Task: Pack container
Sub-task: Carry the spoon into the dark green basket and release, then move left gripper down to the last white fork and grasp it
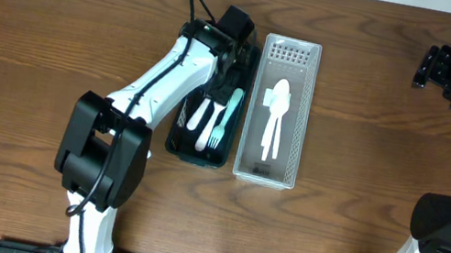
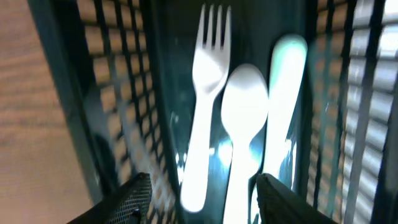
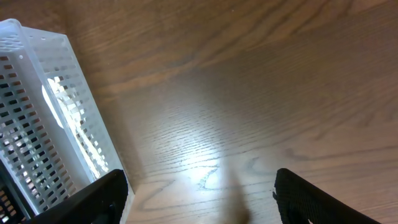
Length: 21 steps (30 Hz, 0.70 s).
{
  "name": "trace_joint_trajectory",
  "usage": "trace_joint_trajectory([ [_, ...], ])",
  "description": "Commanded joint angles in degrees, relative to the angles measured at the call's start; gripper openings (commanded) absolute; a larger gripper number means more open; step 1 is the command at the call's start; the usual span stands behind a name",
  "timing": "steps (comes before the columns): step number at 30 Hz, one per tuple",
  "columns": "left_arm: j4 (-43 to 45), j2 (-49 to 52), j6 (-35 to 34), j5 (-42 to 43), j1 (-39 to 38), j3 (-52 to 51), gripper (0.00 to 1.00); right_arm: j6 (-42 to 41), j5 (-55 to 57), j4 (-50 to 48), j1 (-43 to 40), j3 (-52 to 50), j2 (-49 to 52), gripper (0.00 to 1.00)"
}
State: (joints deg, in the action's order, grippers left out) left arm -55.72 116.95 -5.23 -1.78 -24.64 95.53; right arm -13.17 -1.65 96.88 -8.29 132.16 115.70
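1 dark basket [image 2: 124, 93] hemming left pincer [image 2: 204, 196]; right pincer [image 3: 199, 186] over open table [image 3: 249, 93]

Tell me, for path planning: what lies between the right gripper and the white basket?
Just bare table from right gripper to white basket, per the overhead view.

Overhead looks straight down on the whole table [image 1: 40, 19]; left wrist sits close inside the dark basket [image 2: 118, 93], right wrist faces down from high over open table, well right of the white basket [image 3: 37, 124]; overhead shares those 2 baskets.
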Motion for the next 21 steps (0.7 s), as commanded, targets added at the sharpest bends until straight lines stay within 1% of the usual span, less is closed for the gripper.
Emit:
trace_joint_trajectory([
  [1, -1.7, -5.9, 2.0, -2.0, 0.1, 2.3, 0.57, 0.0, 0.3, 0.2, 0.0, -0.3, -0.2, 0.79],
  [7, -3.3, -20.4, 1.1, -16.2, 1.6, 2.3, 0.61, 0.0, 0.3, -0.2, 0.0, -0.3, -0.2, 0.79],
  [9, -4.2, -24.6, -2.1, -17.2, 3.7, 2.3, 0.65, 0.0, 0.3, -0.3, 0.0, -0.3, -0.2, 0.79],
  [11, -6.6, -28.2, -7.4, -17.2, 7.1, 2.3, 0.67, 0.0, 0.3, -0.3, 0.0, -0.3, -0.2, 0.79],
  [16, -18.5, -32.5, -28.9, -17.2, 18.1, 2.1, 0.68, 0.4, 0.3, -0.6, 0.0, -0.3, -0.2, 0.79],
  [18, -23.0, -32.6, -36.5, -17.0, 21.9, 1.7, 0.71, 0.4, 0.3, -1.0, 0.0, -0.3, -0.2, 0.79],
  [19, -25.0, -32.6, -41.0, -16.7, 23.9, 1.0, 0.71, 0.4, 0.3, -1.2, 0.0, -0.3, -0.2, 0.79],
  [21, -27.3, -32.5, -51.0, -15.6, 26.7, -1.2, 0.77, 0.4, 0.3, -1.5, 0.0, -0.3, -0.2, 0.80],
])
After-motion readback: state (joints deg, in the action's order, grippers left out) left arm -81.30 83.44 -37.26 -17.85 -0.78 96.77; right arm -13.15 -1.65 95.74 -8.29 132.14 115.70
